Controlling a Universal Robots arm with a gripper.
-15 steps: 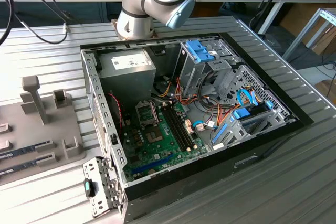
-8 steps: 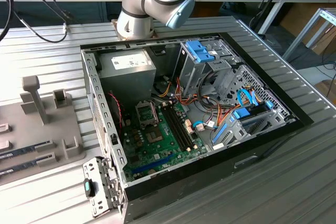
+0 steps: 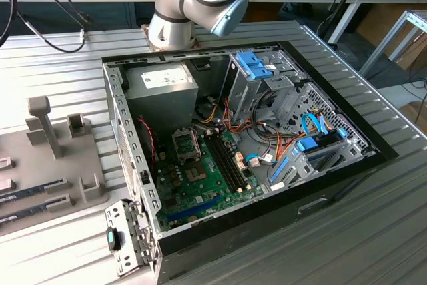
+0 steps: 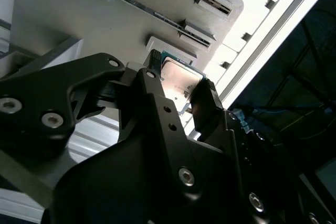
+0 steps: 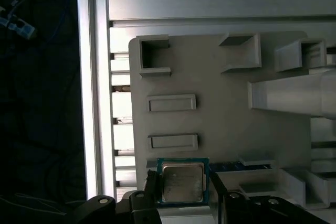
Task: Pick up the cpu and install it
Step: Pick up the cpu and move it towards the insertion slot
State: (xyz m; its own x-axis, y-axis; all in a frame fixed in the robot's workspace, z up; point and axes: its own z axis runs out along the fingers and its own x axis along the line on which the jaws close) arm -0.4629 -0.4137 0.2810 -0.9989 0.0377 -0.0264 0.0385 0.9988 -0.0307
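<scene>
A: Pincer point(image 4: 181, 82) state?
B: Closed on the cpu point(image 5: 182, 182). Both wrist views show the black fingers point(image 4: 207, 103) against two opposite edges of it.
A: Where's the cpu?
B: Between the fingers, over the near edge of the grey tray point(image 5: 220, 108). Lifted, not resting on the tray.
A: Handling?
B: Probably very light, stiff and thin. I'd call it fragile, since a flat chip like that won't take bending or a hard squeeze. The metal top looks smooth and likely slippery, so the side edges are the sensible place to hold, and that's where the fingers sit.
A: Materials, shapes?
B: The cpu is a small square with a dull silver lid and a thin green border. The tray is matte grey plastic with raised rectangular pockets and blocky posts. The table point(image 3: 67, 51) is ribbed aluminium.
A: Anything else?
B: The exterior view has an open computer case point(image 3: 300, 205), dark sheet metal. Inside are a green board point(image 3: 200, 185), a silver socket frame point(image 3: 187, 143), and orange and blue cables.
</scene>
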